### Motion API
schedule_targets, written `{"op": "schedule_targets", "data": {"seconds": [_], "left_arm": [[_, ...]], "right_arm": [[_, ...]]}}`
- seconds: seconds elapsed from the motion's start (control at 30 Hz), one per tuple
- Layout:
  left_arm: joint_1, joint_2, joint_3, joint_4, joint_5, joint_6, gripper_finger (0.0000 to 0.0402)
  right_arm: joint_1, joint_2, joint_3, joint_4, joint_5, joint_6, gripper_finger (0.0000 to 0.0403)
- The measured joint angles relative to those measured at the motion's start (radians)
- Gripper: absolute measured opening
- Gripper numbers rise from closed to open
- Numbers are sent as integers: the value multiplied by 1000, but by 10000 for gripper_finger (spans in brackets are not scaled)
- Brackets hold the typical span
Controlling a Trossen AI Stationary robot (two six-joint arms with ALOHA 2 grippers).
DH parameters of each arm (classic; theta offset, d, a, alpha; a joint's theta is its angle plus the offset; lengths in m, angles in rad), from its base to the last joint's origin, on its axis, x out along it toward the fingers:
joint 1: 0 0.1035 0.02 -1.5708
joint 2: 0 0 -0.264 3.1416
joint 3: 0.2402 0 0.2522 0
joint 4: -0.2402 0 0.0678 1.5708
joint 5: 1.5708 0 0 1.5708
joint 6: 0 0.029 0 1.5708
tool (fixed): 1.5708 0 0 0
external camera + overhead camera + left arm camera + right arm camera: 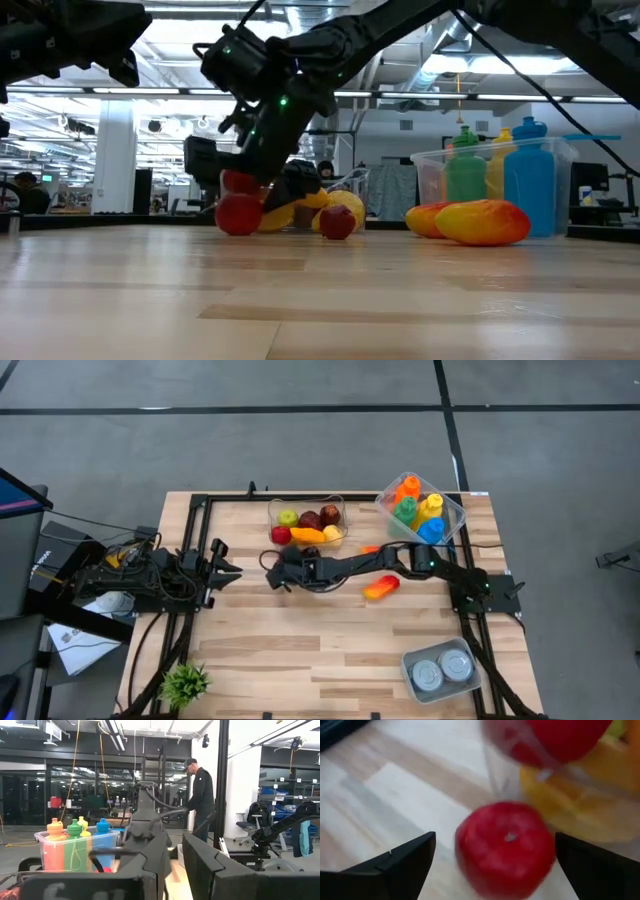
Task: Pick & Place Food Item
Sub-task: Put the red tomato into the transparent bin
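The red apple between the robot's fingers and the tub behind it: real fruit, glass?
The red apple looks like glossy moulded plastic: even colour, smooth skin, though blur leaves it open. The fruit tub seems clear thin plastic; its contents show through. The table looks like pale wood planks, matte.

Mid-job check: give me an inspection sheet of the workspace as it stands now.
Surface: wooden table, bare in the middle.
Job's things: red apple on the table beside the clear fruit tray; the tray holds mixed fruit.
Clutter: bottle bin, orange-red fruit, can tub, small plant.
Grippers: right gripper reaches across to the apple, jaws open on either side of it, not closed. Left gripper waits at the left edge, jaws nearly shut, empty.
Cables: bundle by the left arm's base.
Surroundings: a person stands beyond the table.
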Motion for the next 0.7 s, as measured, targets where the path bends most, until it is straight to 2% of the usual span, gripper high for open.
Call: {"op": "schedule_targets", "data": {"seconds": [0.2, 0.5, 0.7], "left_arm": [[0, 0, 0, 0, 0, 0, 53], [0, 0, 0, 0, 0, 0, 53], [0, 0, 0, 0, 0, 0, 53]], "right_arm": [[0, -1, 0, 4, -44, -2, 378], [0, -1, 0, -10, -64, -3, 280], [26, -21, -2, -26, -93, -56, 268]]}}
